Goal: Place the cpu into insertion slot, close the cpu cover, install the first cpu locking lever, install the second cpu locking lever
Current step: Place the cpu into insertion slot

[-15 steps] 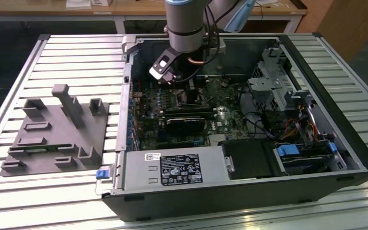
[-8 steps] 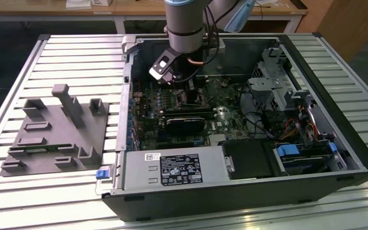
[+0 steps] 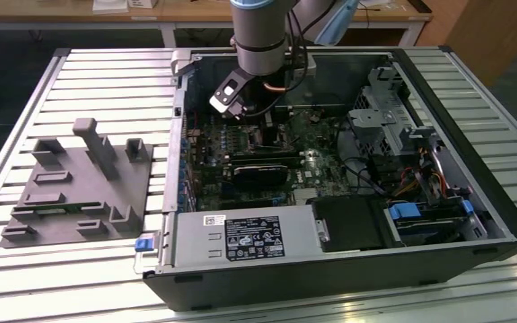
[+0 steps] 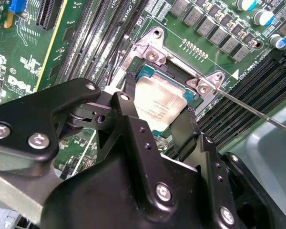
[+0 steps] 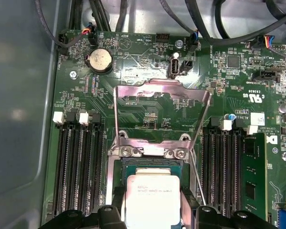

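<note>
Two black fingers [image 5: 118, 206] of the gripper [image 5: 152, 212] were clamped on opposite edges of the chip [image 5: 152, 196], chip was level over the socket [image 5: 152, 164], possibly already resting in it, cover [image 5: 162, 88] stood swung open behind the socket, above the green board [image 5: 76, 102].

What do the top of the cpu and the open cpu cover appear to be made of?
The cpu: its top looks like metal with a matte, silvery-tan finish, as it reflects light only softly. The cpu cover: probably thin sheet metal, bright and glossy, since its surface shows wavy, mirror-like reflections.
</note>
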Controlling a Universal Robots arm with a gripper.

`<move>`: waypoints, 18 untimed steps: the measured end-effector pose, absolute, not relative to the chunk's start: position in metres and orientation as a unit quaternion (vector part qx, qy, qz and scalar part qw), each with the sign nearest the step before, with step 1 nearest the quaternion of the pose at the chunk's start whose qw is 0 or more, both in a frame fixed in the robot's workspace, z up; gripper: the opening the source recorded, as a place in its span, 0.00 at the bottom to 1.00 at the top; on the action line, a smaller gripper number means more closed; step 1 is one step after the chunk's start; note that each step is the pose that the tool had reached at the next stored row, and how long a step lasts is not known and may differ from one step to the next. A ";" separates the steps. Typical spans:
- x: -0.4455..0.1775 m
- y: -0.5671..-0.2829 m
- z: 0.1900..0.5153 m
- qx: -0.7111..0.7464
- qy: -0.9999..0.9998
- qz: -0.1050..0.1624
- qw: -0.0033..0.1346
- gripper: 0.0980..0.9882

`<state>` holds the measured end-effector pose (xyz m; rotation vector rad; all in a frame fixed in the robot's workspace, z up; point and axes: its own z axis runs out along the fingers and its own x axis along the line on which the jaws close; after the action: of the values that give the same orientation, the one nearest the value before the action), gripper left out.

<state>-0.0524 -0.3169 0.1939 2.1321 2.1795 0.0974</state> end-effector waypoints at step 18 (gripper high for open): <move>-0.052 -0.317 0.191 0.698 0.714 0.032 0.046 0.50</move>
<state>-0.0520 -0.3169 0.1914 2.1321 2.1795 0.0972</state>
